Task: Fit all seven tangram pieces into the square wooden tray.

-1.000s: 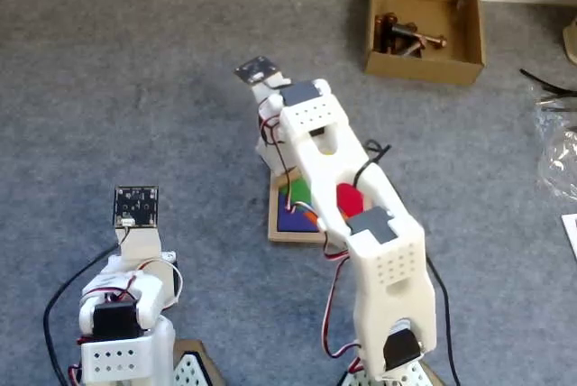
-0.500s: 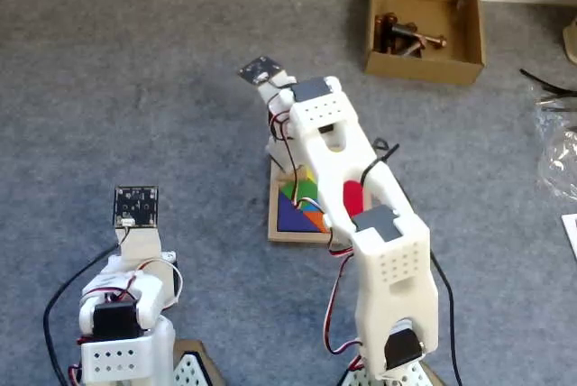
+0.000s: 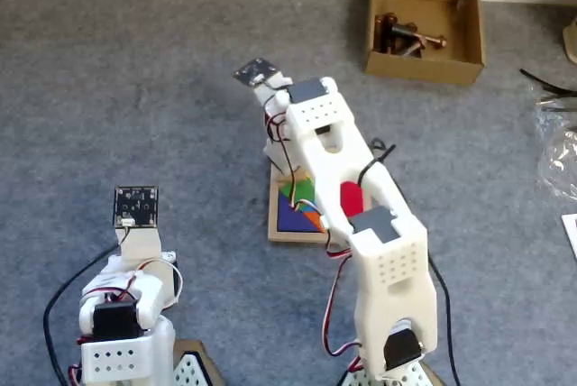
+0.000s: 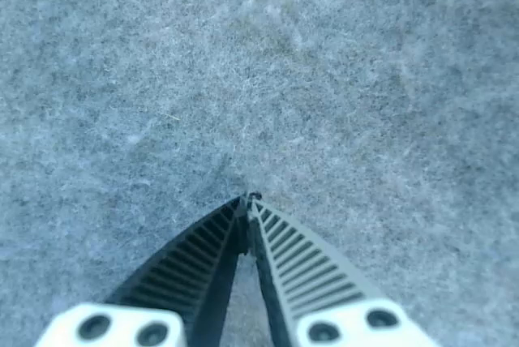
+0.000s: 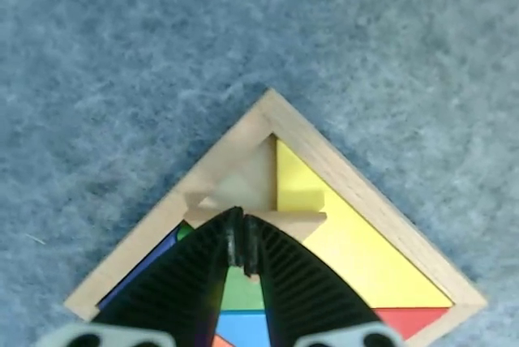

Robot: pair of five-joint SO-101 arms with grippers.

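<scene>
The square wooden tray [image 5: 381, 221] lies on the grey carpet with one corner toward the far side of the right wrist view. Inside it I see a yellow triangle [image 5: 349, 242], a green piece [image 5: 242, 290], a blue piece [image 5: 243, 327], a red sliver [image 5: 405, 314] and an empty gap in the corner. My right gripper [image 5: 242, 237] is shut, its tips holding a thin wooden piece on edge by that gap. In the high view the right arm [image 3: 315, 124] covers most of the tray [image 3: 287, 236]. My left gripper [image 4: 247, 201] is shut over bare carpet, well apart from the tray.
A cardboard box [image 3: 424, 66] holding small metal items stands at the back right. Clear plastic wrap [image 3: 559, 156] and black cables [image 3: 545, 88] lie at the right edge. The left arm [image 3: 126, 314] sits folded at the front left, with open carpet around it.
The right arm's wrist has shifted a little to the right and away, so more of the tray's coloured pieces show. The left arm has kept still.
</scene>
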